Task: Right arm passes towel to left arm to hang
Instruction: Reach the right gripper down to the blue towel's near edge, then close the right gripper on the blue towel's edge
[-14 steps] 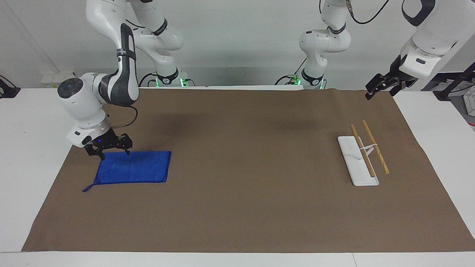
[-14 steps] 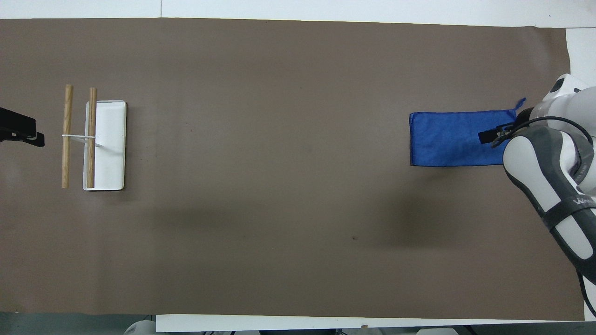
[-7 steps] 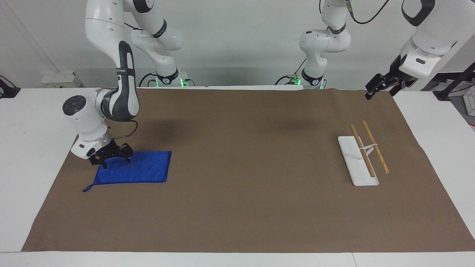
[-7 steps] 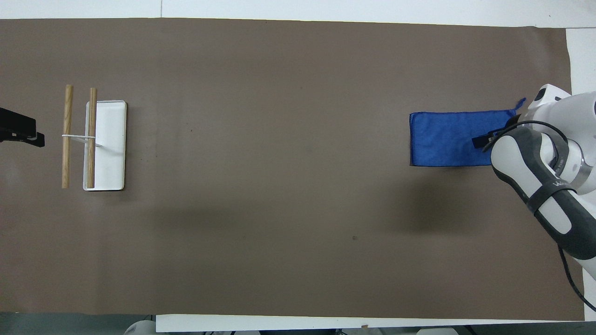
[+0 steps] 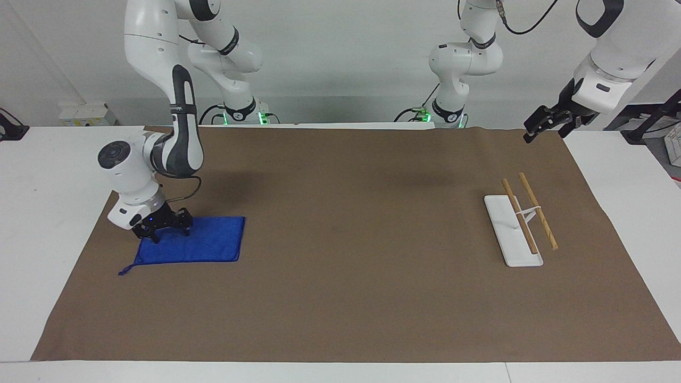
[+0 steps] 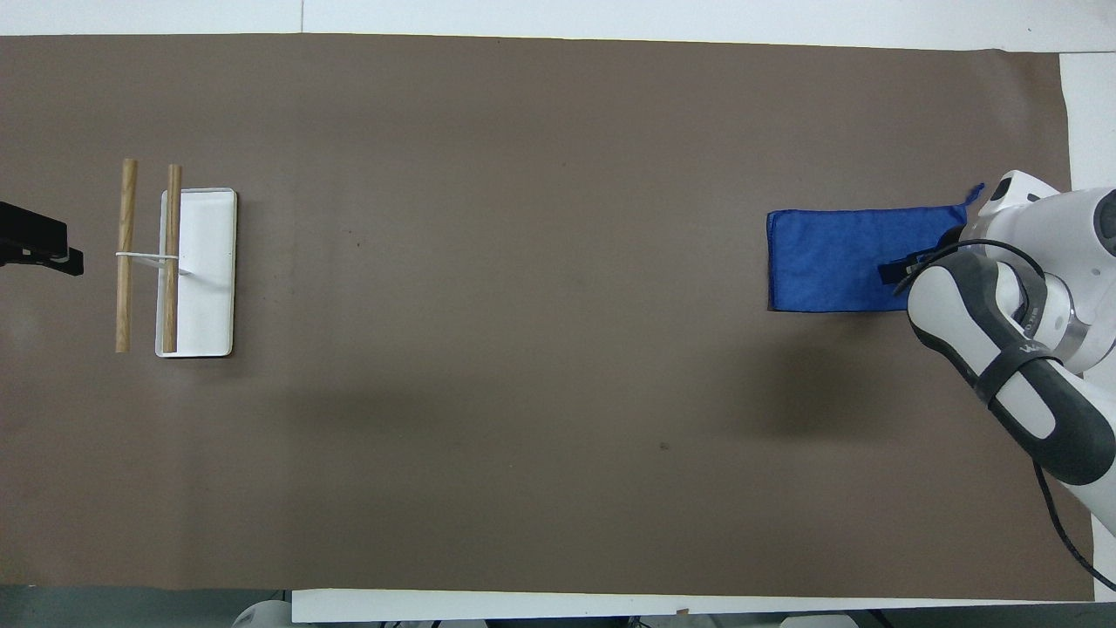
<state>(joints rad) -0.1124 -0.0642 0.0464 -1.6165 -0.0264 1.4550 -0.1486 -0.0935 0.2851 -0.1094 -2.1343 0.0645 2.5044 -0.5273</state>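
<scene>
Flat on the brown paper sheet lies one small rectangular bright blue cloth towel, toward the right arm's end of the table, its short loop tail trailing from one corner. Directly under the right arm's black gripper with the blue light is the towel's end that lies nearest that end of the table; the fingertips are down at the cloth, spread apart on either side of a patch of it, and no cloth is lifted. Whether they press on it cannot be told. Well apart from that gripper, toward the left arm's end, stands one white rectangular tray-like base carrying two light wooden rods side by side on a thin white bracket. Raised over the sheet's corner near that rack hangs the left arm's plain black gripper, waiting, its fingers apart and empty. Two white jointed arms in all. Around the sheet shows one white table, with a pale wall above.
</scene>
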